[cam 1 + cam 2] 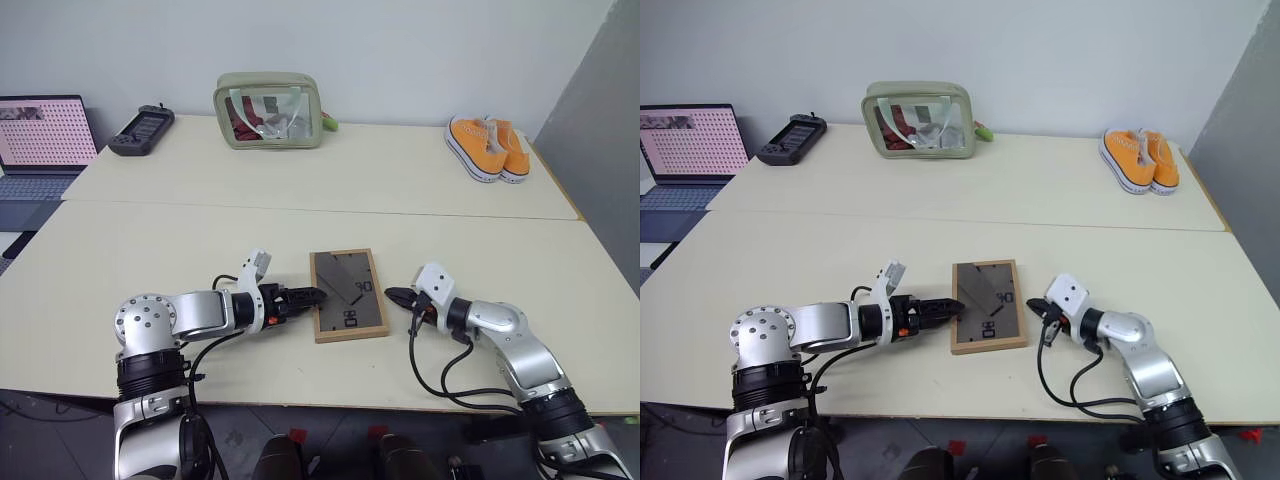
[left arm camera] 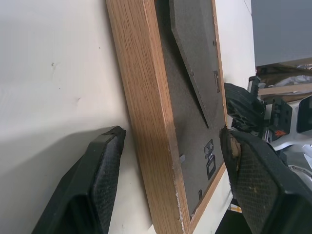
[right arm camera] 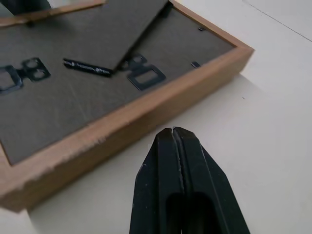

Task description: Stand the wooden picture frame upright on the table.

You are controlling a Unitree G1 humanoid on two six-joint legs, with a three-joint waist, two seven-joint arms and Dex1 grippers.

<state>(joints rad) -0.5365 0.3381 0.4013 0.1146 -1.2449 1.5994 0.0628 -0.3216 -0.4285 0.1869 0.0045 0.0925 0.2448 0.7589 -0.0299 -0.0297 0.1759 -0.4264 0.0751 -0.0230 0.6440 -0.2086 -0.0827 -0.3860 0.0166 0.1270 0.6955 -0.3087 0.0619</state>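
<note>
Nearest, both arms reaching in over the front edge of the surface (image 1: 140,250), one from each side. Left end effector (image 1: 312,296) spread wide, one finger (image 2: 92,190) low on the tabletop just outside the near long edge, the other finger (image 2: 258,185) over the dark back panel, straddling that wooden rail without closing on it; nothing held. Right end effector (image 1: 397,296) pressed fully shut, empty, tip just beside the opposite long edge, apart from the wood. Between them, the wooden picture frame (image 1: 348,294) lying flat, back panel up, stand leg (image 3: 97,34) folded almost flush across it, hanger clips and white marks showing. Best way through this step, as a judgement: close the left fingers squarely on the rail, well clear of the stand leg; keep the shut right tip as a stop against the far edge so the frame cannot skid; tip slowly about one edge; swing the stand leg out before letting go, otherwise likely to fall flat again. Farther back, across the seam: a green clear-windowed pouch (image 1: 267,110), a black handheld controller (image 1: 141,129), orange shoes (image 1: 487,147), and a laptop (image 1: 38,140) at the far left.
</note>
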